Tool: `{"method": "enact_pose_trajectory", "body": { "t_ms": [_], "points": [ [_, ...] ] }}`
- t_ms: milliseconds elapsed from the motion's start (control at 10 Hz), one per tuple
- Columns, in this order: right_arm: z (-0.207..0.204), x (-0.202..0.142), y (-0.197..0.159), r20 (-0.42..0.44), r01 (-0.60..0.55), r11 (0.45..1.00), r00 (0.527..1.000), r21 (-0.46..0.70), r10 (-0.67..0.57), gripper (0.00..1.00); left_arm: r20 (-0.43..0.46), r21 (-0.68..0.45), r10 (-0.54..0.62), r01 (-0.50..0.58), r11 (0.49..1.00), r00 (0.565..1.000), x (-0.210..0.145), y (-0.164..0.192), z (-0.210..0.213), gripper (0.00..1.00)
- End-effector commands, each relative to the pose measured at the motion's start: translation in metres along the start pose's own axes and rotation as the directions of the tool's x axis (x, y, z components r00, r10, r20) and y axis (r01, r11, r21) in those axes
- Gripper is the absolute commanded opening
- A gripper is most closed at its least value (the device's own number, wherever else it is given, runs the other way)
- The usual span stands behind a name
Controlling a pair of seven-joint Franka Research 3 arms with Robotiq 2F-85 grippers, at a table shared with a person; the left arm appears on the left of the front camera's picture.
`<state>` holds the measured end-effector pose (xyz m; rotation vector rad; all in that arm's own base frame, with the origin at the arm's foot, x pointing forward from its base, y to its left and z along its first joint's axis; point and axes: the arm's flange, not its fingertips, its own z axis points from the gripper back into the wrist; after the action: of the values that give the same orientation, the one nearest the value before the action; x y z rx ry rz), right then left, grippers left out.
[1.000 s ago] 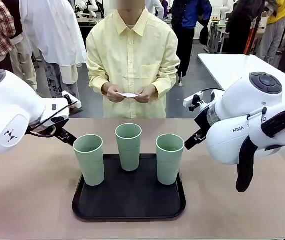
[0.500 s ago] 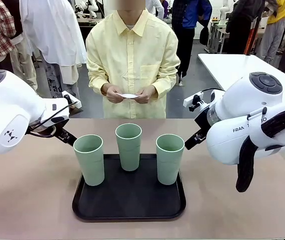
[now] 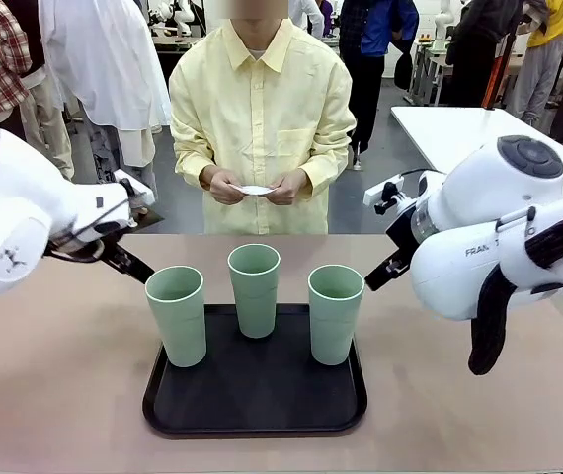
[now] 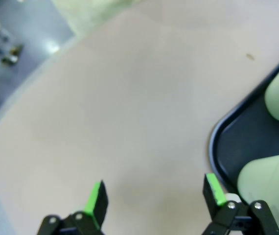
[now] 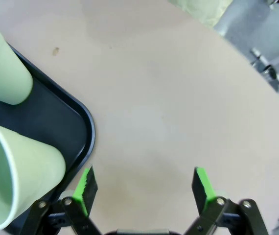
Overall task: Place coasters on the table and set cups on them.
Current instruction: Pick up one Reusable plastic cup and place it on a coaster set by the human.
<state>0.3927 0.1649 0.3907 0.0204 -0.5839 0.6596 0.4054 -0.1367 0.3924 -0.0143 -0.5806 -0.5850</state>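
Note:
Three mint-green cups stand upright on a black tray (image 3: 254,410): a left cup (image 3: 177,314), a middle cup (image 3: 254,289) and a right cup (image 3: 335,312). Across the beige table (image 3: 54,375), a person holds white coasters (image 3: 255,188) between both hands at waist height. My left gripper (image 4: 155,199) hangs open over bare table just left of the tray (image 4: 237,142), with a cup (image 4: 271,188) close by its right finger. My right gripper (image 5: 143,188) is open over bare table beside the tray's corner (image 5: 83,127), next to two cups (image 5: 17,178) (image 5: 2,66).
A white glossy table (image 3: 469,133) stands at the back right. Other people stand behind the person. Bare tabletop lies on both sides of the tray and along the far edge in front of the person.
Both arms have shifted slightly; the left arm's body has drawn a little toward the left edge and the right arm has edged up. Cups, tray and the person's hands have stayed put.

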Motion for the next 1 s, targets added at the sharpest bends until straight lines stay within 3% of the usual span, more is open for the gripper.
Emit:
{"method": "enact_pose_trajectory", "body": {
  "t_ms": [0, 100, 300, 500, 600, 700, 900],
  "points": [
    [0.063, -0.022, 0.006, -0.054, 0.009, 0.999, 0.998, -0.036, -0.011, 1.0, -0.014, 0.046, 0.003, -0.003, 0.999, 1.0, -0.019, 0.025, 0.064, 1.0],
    [0.087, -0.04, 0.012, -0.119, 0.026, 0.997, 0.992, -0.067, -0.034, 1.0, -0.043, 0.053, -0.011, 0.014, 0.998, 0.999, -0.032, 0.027, 0.086, 1.0],
    [0.121, -0.091, 0.03, -0.217, 0.102, 0.991, 0.969, -0.089, -0.119, 1.0, -0.115, -0.065, -0.026, 0.019, 0.998, 0.993, -0.066, 0.015, 0.112, 1.0],
    [0.121, -0.147, 0.056, -0.306, 0.132, 0.989, 0.941, -0.066, -0.146, 1.0, -0.175, -0.107, -0.009, -0.01, 0.994, 0.985, -0.104, -0.009, 0.111, 1.0],
    [0.114, -0.157, 0.052, -0.292, 0.138, 0.986, 0.943, -0.094, -0.16, 1.0, -0.206, -0.09, 0.056, -0.076, 0.993, 0.977, -0.112, -0.014, 0.105, 1.0],
    [0.135, -0.029, 0.01, -0.289, 0.104, 0.991, 0.949, -0.086, -0.124, 1.0, -0.165, -0.076, -0.014, 0.001, 0.997, 0.986, -0.023, 0.026, 0.118, 1.0],
    [0.135, -0.029, 0.01, -0.289, 0.104, 0.991, 0.949, -0.086, -0.124, 1.0, -0.165, -0.076, -0.014, 0.001, 0.997, 0.986, -0.023, 0.026, 0.118, 1.0]
  ]
}}
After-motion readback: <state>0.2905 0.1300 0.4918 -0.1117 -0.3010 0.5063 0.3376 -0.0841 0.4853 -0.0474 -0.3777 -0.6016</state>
